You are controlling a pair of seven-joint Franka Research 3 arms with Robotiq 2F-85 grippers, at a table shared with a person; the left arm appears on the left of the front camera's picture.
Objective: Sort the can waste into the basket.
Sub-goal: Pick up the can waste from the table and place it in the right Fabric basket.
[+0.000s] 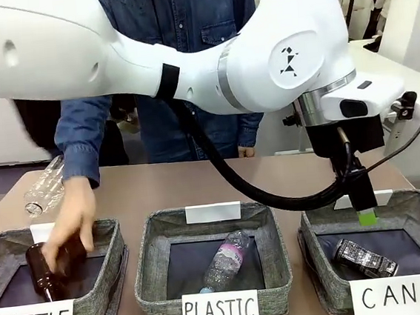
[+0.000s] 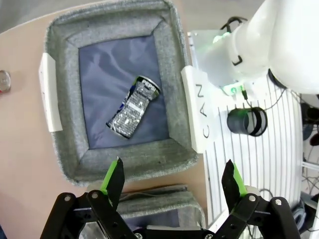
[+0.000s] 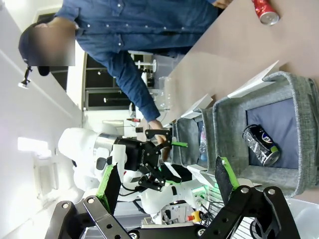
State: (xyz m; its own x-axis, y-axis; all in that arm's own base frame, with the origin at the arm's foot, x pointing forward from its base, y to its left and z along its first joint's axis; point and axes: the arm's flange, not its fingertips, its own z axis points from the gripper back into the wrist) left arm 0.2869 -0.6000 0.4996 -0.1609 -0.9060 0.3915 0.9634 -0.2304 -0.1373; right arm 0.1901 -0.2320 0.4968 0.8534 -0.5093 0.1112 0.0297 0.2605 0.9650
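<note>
My left arm [image 1: 111, 55] stretched across the table [image 1: 197, 181] so my left gripper [image 2: 173, 169] hung above the CAN basket [image 2: 62, 99], jaws wide apart and empty, likely where a can drops in; my right gripper [image 3: 167, 181] gaped equally wide, holding nothing. That basket held the silver and black can [image 2: 133, 106], the PLASTIC basket [image 1: 150, 267] a clear bottle [image 1: 227, 260], the BOTTLE basket [image 1: 109, 234] a brown bottle [image 1: 43, 274] under a person's hand [image 1: 71, 219] (the red can [image 3: 264, 11] lay on the bare table, well apart).
</note>
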